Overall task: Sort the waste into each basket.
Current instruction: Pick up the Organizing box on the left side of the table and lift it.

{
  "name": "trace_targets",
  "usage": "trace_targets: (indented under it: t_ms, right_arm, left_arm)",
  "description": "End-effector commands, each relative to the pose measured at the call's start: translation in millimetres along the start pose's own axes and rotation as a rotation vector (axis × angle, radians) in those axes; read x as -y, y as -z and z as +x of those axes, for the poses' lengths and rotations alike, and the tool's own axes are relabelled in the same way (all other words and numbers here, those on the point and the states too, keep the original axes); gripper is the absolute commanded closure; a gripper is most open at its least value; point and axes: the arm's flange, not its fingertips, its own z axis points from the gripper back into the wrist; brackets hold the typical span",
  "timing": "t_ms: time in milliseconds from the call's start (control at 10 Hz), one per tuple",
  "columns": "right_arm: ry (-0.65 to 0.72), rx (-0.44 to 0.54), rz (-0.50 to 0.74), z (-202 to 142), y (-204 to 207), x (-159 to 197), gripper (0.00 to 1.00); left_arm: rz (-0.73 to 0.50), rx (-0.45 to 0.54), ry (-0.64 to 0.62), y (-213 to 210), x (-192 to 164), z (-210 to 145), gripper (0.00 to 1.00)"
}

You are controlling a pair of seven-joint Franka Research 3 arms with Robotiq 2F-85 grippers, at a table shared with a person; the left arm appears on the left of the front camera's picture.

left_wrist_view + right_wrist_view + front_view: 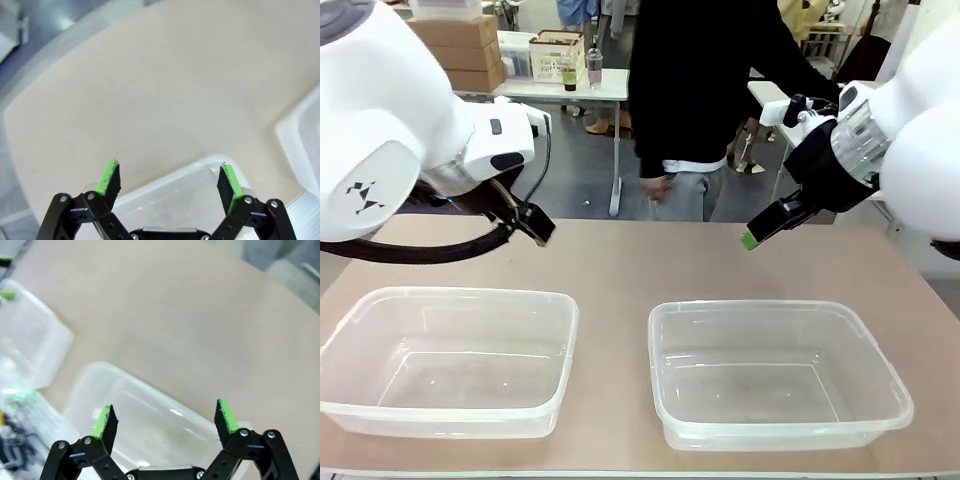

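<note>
Hovering with both grippers, left and right, spread wide, I faced two clear, round-cornered tubs lying crosswise.

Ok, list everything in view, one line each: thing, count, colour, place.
tubs: two, clear plastic, both empty, side by side on the near half of the table, left tub, right tub.
table: one, beige top, otherwise bare; no cans or bottles on it.
background table: one, white, behind the person, with a box and bottles on it.
person: one, black top, standing at the far side.
left pincer: black, green pads, open, above the left tub's far rim.
right pincer: black, green pads, open, above the right tub.
</note>
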Motion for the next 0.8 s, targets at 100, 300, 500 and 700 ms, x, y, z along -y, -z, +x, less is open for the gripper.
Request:
trace_targets:
  t_ms: [100,300,500,700]
  right_arm:
    - [0.616,0.192,0.664,-45.6,-28.7,66.3,0.0]
    - [0.871,0.301,0.859,-59.1,-15.8,99.6,0.0]
    - [0.946,0.341,0.865,-62.2,-6.9,113.1,0.0]
    - [0.711,0.191,0.75,-40.0,-30.2,127.8,0.0]
  left_arm:
    - [-0.637,0.105,-0.1,-42.8,-70.6,-58.6,0.0]
    - [-0.816,0.337,-0.381,-43.4,-107.8,-88.9,0.0]
    - [-0.836,0.521,-0.646,-36.7,-132.5,-99.6,0.0]
    - [-0.741,0.323,-0.247,-62.5,-129.2,-45.4,0.0]
